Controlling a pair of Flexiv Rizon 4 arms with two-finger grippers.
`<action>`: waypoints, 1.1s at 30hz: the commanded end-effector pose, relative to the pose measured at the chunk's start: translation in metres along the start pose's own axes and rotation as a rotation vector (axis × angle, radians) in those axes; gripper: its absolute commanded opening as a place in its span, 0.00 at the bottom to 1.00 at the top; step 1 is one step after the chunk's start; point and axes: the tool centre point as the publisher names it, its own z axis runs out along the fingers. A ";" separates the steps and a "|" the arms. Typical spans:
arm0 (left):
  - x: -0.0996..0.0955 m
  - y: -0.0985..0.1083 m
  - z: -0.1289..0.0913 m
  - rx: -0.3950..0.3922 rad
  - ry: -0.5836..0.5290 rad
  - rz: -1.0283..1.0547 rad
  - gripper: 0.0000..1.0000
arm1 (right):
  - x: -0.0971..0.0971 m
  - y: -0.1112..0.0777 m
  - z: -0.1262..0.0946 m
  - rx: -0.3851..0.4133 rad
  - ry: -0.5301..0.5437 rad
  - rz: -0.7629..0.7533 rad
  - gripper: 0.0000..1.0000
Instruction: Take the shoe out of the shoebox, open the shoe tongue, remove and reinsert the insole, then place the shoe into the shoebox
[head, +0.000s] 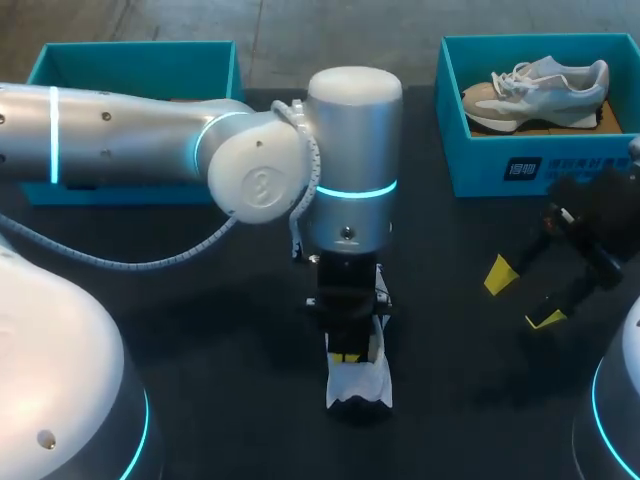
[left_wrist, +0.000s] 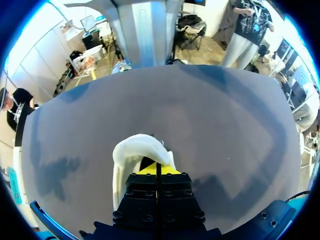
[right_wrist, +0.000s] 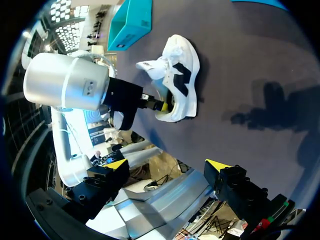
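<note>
Head view first: your white shoe (head: 360, 385) is out of its box and sits on the desk (head: 450, 400) in the near middle. The left tool (head: 350, 352) is planted straight down on it, so the take-out step looks done to me. The right tool (head: 522, 296) hangs off to the side over bare desk with its fingers spread and nothing in them. A second, grey shoe (head: 540, 90) lies in the right shoebox (head: 520, 170). The left shoebox (head: 135, 55) is at the far left corner, and I can't really see what's in it.

Left wrist view: the yellow tips are pressed together and poke down inside the shoe's opening, with the white collar (left_wrist: 135, 147) curling round ahead of them. You can't tell from here whether there's an insole pinched between them or nothing at all.

Right wrist view: same story from the side. The shoe (right_wrist: 180, 75) lies on the desk, well ahead of the spread right tool (right_wrist: 167, 165). The left tool (right_wrist: 159, 106) reaches into its heel end.

My read is you're somewhere in the tongue/insole part. No loose insole shows anywhere on the desk, so I'd guess it's not out. That leaves pulling it, putting it back in, and boxing the shoe.
</note>
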 end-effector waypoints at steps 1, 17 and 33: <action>-0.017 0.011 0.018 0.037 0.059 -0.002 0.00 | 0.000 -0.001 0.000 -0.002 -0.002 0.002 1.00; -0.020 0.021 0.058 0.012 0.035 -0.043 0.00 | 0.000 -0.001 0.000 -0.002 -0.002 0.002 1.00; -0.016 0.025 0.009 -0.115 -0.086 -0.048 0.00 | 0.000 -0.001 0.000 -0.002 -0.002 0.002 1.00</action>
